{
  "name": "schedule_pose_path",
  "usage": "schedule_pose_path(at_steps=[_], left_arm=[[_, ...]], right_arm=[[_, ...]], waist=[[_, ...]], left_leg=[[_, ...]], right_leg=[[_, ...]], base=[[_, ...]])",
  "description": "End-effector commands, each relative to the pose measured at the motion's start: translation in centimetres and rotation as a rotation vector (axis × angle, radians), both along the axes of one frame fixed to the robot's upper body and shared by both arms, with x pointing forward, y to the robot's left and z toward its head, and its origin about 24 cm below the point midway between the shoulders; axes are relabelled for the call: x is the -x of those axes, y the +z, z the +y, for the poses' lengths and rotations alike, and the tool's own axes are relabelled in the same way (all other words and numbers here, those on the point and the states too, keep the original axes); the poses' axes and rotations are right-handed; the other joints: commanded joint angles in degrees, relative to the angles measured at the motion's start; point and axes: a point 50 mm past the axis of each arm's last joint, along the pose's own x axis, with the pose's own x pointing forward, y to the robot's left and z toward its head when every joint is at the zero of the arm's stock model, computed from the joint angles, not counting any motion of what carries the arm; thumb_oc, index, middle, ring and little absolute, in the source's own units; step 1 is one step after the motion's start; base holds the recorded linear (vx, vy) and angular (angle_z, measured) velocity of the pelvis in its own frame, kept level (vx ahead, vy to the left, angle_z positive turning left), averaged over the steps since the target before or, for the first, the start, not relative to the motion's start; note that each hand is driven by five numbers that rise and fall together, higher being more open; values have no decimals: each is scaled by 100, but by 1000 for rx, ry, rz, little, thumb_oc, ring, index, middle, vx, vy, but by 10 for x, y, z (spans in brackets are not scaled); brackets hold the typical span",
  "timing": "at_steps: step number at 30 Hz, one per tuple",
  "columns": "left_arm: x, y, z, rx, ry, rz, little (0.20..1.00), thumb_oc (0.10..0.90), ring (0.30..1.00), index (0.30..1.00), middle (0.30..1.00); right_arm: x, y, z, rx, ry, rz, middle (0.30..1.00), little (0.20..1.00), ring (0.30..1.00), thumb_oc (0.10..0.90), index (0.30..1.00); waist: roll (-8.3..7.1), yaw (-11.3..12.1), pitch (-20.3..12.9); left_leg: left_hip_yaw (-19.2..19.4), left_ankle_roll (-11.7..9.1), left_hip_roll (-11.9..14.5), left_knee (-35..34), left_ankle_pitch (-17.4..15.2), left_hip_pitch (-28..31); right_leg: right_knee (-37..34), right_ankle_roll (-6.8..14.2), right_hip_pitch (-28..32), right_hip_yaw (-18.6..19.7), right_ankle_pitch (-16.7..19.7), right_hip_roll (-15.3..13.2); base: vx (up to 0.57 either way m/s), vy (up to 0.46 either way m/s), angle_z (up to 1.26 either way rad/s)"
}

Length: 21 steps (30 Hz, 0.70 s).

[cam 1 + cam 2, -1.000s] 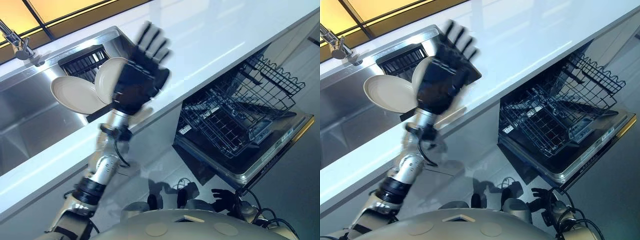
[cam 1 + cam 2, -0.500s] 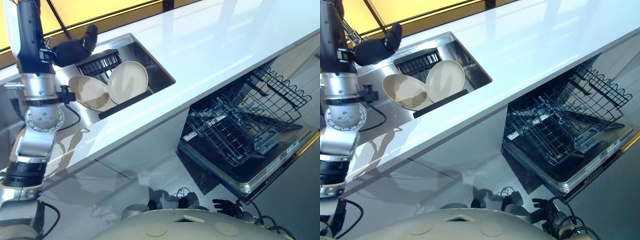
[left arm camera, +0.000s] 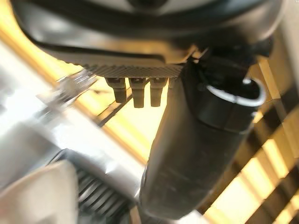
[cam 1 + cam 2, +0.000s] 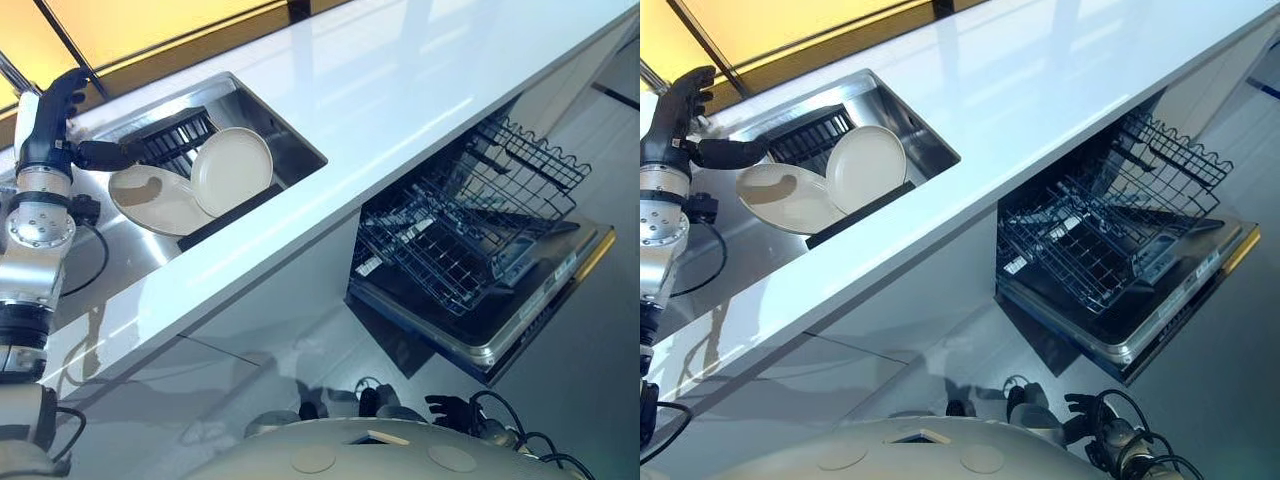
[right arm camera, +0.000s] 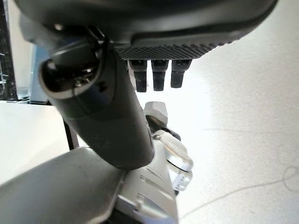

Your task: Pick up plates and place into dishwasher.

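Just beside my left hand (image 4: 62, 120), whose fingers are straight and hold nothing, two plates (image 4: 232, 171) lean together in the sink (image 4: 290, 145). I should lower the hand past the nearer plate's rim, thumb one side and fingers the other, and lift it without knocking its neighbour. Off to my right, below the counter (image 4: 420, 70), the dishwasher (image 4: 470, 240) stands open.

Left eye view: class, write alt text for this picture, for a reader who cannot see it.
Two cream plates lean in a steel sink set in a white countertop, with the robot's left hand open just beside them, holding nothing. Below the counter to the right, a dishwasher stands open with its wire rack pulled out and holding no plates.
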Motion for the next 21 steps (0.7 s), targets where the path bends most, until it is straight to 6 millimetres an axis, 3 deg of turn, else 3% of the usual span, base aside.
schedule_pose_path(at_steps=[1, 10, 21], left_arm=[[-5, 112, -3, -88, -39, -342, 900, 800, 900, 900, 900], [-16, 120, -6, 13, -63, -384, 900, 800, 900, 900, 900], [-33, 116, -39, 99, -283, -336, 900, 800, 900, 900, 900]], right_arm=[[5, 3, -12, 38, -12, -6, 900, 900, 900, 800, 900], [-6, 8, -19, 61, -25, -65, 900, 900, 900, 800, 900], [-19, 14, -28, 71, -46, -121, 900, 900, 900, 800, 900]], waist=[[262, -266, -67], [148, -380, 282], [145, -427, 531]], left_leg=[[52, 204, -325, 378, -527, -398], [237, 248, -305, 590, -559, -780], [307, 242, -286, 779, -526, -1071]], right_leg=[[1211, 801, -503, 16, -674, -301], [1258, 875, -899, 206, -508, -309], [1262, 893, -1093, 308, -521, -291]], base=[[60, 95, -13], [10, 47, -11], [-4, 4, -2]])
